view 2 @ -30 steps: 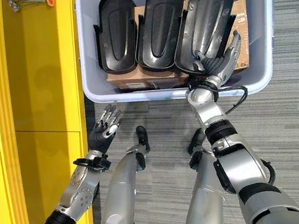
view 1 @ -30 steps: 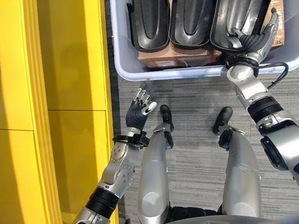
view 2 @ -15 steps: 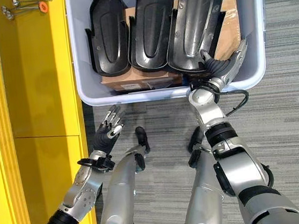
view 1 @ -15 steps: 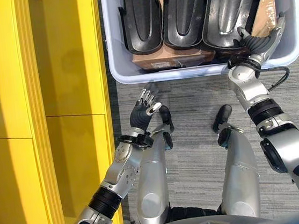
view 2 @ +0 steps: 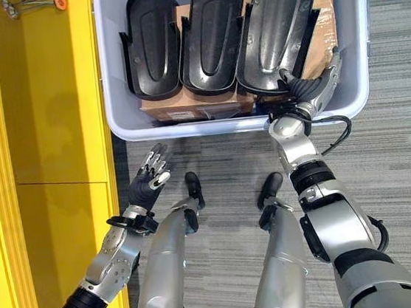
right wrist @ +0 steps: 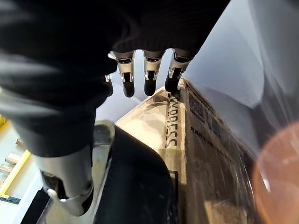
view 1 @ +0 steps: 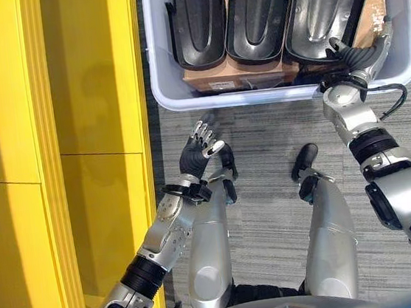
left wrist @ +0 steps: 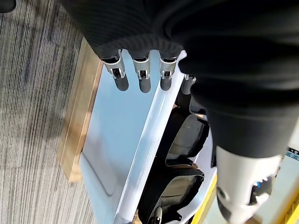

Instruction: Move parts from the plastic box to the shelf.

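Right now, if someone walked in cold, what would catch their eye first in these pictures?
Probably the three black parts lined up in the plastic box on the floor ahead, resting on cardboard boxes. Next, the bright yellow shelf filling the robot's left side. The right hand reaches into the box beside the rightmost part, fingers relaxed, while the left hand hovers open over the carpet short of the box.

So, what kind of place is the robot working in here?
Probably a workshop or parts store, not a home: a grey plastic box on grey carpet holds three black moulded parts over cardboard cartons, beside a yellow shelf.
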You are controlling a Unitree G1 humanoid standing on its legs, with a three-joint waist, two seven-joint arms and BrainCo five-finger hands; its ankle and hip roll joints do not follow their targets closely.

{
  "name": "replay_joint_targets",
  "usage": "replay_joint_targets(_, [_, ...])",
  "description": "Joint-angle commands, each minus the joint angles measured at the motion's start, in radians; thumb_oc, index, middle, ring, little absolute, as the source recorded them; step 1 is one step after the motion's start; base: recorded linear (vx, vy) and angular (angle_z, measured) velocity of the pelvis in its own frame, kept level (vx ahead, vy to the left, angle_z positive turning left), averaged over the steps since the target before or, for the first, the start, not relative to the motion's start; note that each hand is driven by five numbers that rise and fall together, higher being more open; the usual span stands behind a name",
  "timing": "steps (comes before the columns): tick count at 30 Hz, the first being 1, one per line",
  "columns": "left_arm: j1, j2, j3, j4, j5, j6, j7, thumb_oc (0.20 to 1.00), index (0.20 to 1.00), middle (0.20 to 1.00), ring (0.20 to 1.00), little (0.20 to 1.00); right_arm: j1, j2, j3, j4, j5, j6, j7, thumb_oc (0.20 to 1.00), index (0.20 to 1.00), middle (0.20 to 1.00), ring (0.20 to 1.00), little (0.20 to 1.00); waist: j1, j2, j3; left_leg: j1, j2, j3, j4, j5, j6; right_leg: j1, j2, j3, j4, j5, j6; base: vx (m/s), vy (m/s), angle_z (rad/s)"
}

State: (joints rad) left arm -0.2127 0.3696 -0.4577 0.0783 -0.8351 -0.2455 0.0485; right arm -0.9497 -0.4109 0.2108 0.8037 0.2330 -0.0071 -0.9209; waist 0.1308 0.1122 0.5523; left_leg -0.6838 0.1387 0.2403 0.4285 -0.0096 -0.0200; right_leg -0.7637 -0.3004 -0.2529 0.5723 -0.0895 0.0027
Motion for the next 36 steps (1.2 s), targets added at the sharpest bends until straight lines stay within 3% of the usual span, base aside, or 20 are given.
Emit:
replay_joint_targets(1, [0.032,0.022,-0.014,-0.113,0.016,-0.016,-0.022,1.0,1.0,1.0,1.0,1.0,-0.044,-0.019,0.028,0.037,0.037,-0.003,0.09,1.0,1.0,1.0,1.0,1.0,0.052,0.056,-0.032,-0.039,-0.025,-0.103,-0.025,-0.029,-0.03,0.021,0.007,0.017,0.147,-0.121,0.059,0.03,-0.031,0.04])
replay_joint_targets(9, [0.037,0.038,-0.023,-0.116,0.002,-0.011,-0.044,1.0,1.0,1.0,1.0,1.0,-0.091,-0.071,0.08,0.115,-0.095,0.158,0.091,1.0,1.0,1.0,1.0,1.0,0.065,0.058,-0.032,-0.061,-0.028,-0.114,0.005,-0.039,-0.024,0.013,0.001,0.01,0.175,-0.131,0.055,0.02,-0.019,0.05])
replay_joint_targets(13, [0.039,0.042,-0.023,-0.12,0.005,-0.002,-0.053,1.0,1.0,1.0,1.0,1.0,-0.102,-0.078,0.112,0.177,0.047,0.227,0.143,1.0,1.0,1.0,1.0,1.0,0.072,0.059,-0.032,-0.067,-0.026,-0.117,0.015,-0.043,-0.024,0.01,-0.001,0.007,0.183,-0.134,0.053,0.03,-0.012,0.05])
replay_joint_targets(16, [0.039,0.046,-0.02,-0.119,-0.001,-0.003,-0.055,1.0,1.0,1.0,1.0,1.0,-0.108,-0.091,0.143,0.22,-0.101,0.282,0.164,1.0,1.0,1.0,1.0,1.0,0.075,0.059,-0.032,-0.075,-0.024,-0.118,0.023,-0.045,-0.022,0.003,-0.003,0.006,0.191,-0.135,0.052,0.01,-0.003,0.01])
replay_joint_targets(18, [0.035,0.053,-0.019,-0.114,-0.007,-0.006,-0.063,1.0,1.0,1.0,1.0,1.0,-0.129,-0.113,0.184,0.234,-0.233,0.376,0.188,1.0,1.0,1.0,1.0,1.0,0.077,0.058,-0.032,-0.083,-0.023,-0.121,0.033,-0.048,-0.021,-0.002,-0.007,0.002,0.198,-0.135,0.053,0.01,0.0,0.02])
replay_joint_targets(31, [0.038,0.07,-0.022,-0.12,-0.017,-0.02,-0.079,1.0,1.0,1.0,1.0,1.0,-0.137,-0.133,0.244,0.336,-0.086,0.421,0.228,1.0,1.0,1.0,1.0,1.0,0.092,0.061,-0.032,-0.111,-0.021,-0.128,0.044,-0.052,-0.011,-0.017,-0.015,-0.009,0.198,-0.128,0.057,0.0,0.0,0.03])
replay_joint_targets(35, [0.03,0.082,-0.016,-0.128,-0.022,-0.01,-0.076,1.0,1.0,1.0,1.0,1.0,-0.145,-0.138,0.244,0.379,0.014,0.413,0.303,1.0,1.0,1.0,1.0,1.0,0.1,0.061,-0.032,-0.119,-0.024,-0.132,0.05,-0.053,-0.008,-0.02,-0.02,-0.015,0.201,-0.127,0.058,0.0,0.0,0.01])
replay_joint_targets(36, [0.028,0.082,-0.016,-0.126,-0.023,-0.01,-0.077,1.0,1.0,1.0,1.0,1.0,-0.148,-0.138,0.242,0.388,0.052,0.414,0.314,0.589,0.589,0.589,0.589,0.589,0.101,0.061,-0.032,-0.119,-0.023,-0.132,0.05,-0.053,-0.009,-0.019,-0.021,-0.015,0.2,-0.127,0.058,0.0,0.0,0.0])
